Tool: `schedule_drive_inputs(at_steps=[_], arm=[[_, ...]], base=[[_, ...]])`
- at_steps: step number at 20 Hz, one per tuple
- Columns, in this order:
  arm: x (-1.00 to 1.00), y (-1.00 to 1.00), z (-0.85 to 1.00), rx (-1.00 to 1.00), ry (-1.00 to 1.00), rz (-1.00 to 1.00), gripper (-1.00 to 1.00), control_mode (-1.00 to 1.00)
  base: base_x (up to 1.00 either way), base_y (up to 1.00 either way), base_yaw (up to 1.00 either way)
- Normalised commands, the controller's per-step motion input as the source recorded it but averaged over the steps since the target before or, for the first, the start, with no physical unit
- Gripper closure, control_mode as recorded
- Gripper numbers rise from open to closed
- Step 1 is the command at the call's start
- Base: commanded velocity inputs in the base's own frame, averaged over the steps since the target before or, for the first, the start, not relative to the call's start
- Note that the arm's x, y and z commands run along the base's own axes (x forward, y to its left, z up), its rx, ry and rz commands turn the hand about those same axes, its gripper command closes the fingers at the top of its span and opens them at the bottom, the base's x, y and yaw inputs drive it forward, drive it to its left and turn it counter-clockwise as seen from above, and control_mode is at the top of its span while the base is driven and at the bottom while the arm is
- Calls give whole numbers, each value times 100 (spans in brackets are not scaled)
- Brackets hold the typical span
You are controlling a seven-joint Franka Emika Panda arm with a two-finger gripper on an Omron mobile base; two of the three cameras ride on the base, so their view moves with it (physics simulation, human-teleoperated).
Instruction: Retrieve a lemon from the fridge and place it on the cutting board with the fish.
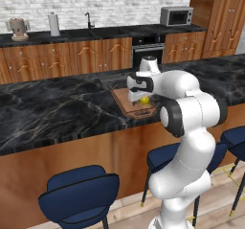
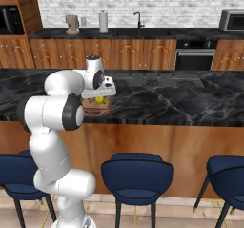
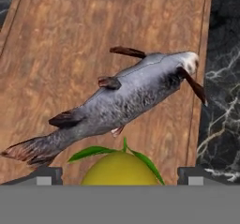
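The yellow lemon, with green leaves on top, lies on the reddish-brown cutting board just in front of the grey fish. My gripper hangs straight over it, open, one dark fingertip on either side with a gap to the fruit. In the left base view, the gripper points down at the lemon on the board, which rests on the black marble island. From the right, the lemon shows under the hand on the board. The fridge is out of view.
A cooktop is set into the island right of the board. Blue stools stand along the island's near side. The back counter holds a sink, a paper towel roll and a microwave.
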Motion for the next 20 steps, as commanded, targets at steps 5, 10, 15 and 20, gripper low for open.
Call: schedule_drive_inputs(at_steps=[5,10,15,20], arm=[[1,11,46,-12,9,0,-100,-100],[2,0,59,-5,18,0,-100,-100],[-28,0,47,3,15,-6,-100,-100],[-97,0,11,8,1,-12,-100,-100]], base=[[0,0,0],[0,0,0],[0,0,0],[0,0,0]])
